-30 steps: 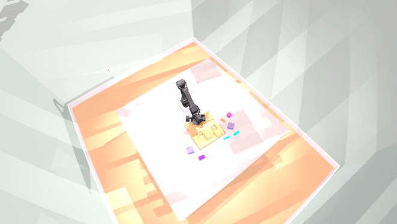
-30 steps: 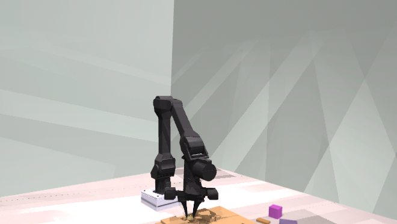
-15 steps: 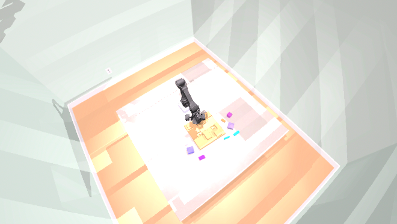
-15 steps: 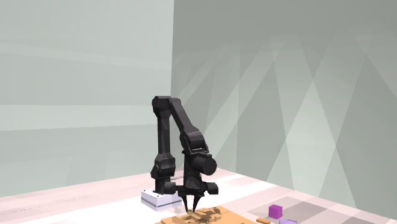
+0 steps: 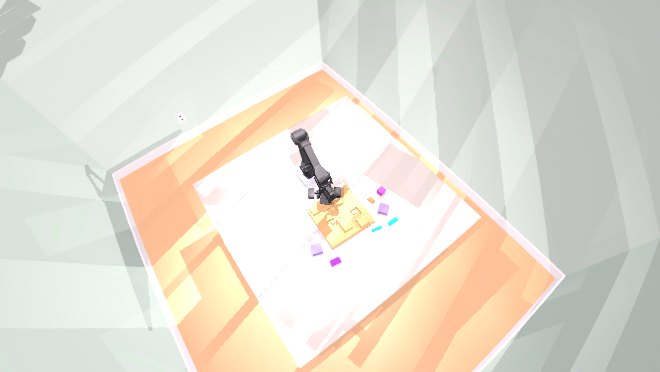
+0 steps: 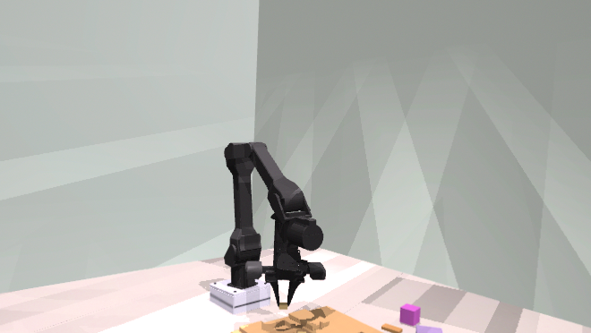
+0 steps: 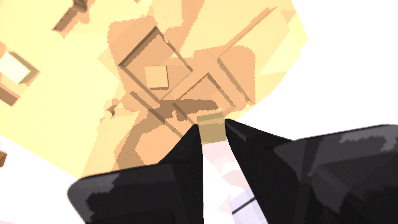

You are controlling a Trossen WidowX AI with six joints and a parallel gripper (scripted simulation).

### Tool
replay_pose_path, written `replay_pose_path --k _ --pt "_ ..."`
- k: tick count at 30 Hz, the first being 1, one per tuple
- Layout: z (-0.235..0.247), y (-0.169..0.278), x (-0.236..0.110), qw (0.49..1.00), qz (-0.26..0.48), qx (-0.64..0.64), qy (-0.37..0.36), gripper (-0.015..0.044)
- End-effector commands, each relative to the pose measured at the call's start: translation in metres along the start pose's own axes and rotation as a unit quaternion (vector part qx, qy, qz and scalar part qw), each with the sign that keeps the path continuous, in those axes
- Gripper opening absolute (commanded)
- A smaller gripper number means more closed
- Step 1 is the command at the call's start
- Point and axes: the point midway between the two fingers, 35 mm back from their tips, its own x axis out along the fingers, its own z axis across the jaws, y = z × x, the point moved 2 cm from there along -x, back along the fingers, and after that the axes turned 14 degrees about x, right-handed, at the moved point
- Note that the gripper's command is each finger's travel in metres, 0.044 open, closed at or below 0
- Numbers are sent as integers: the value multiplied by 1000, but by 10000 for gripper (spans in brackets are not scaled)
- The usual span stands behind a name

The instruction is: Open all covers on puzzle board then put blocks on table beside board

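My gripper (image 7: 211, 126) (image 6: 283, 299) is shut on a small tan block (image 7: 211, 127) (image 6: 283, 306) and holds it a little above the end of the tan puzzle board (image 5: 350, 236) (image 6: 345, 321) (image 7: 65, 115) nearest the arm's base. In the wrist view another tan block (image 7: 156, 77) sits in an open square well just beyond the fingers, and a pale block (image 7: 15, 67) sits in a well at the far left. Covers on the board stand shifted off their wells. In the top view the arm (image 5: 315, 170) hides the fingers.
Loose pieces lie on the table around the board: a magenta cube (image 5: 381, 190) (image 6: 409, 314), an orange piece (image 5: 371, 200) (image 6: 391, 328), a lilac block (image 5: 383, 208), two cyan bars (image 5: 393, 221) (image 5: 376, 229), another lilac block (image 5: 316, 249) and a magenta block (image 5: 335, 261). The arm's base (image 6: 239, 297) stands behind the board.
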Motion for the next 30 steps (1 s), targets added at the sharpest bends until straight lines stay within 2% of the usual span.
replay_pose_path --k 1,14,30 --pt "2 -1 -11 1000 -2 3 -3 80" --pt "3 0 -39 1000 -2 3 -3 80" --pt "51 9 -46 1000 -2 3 -7 80"
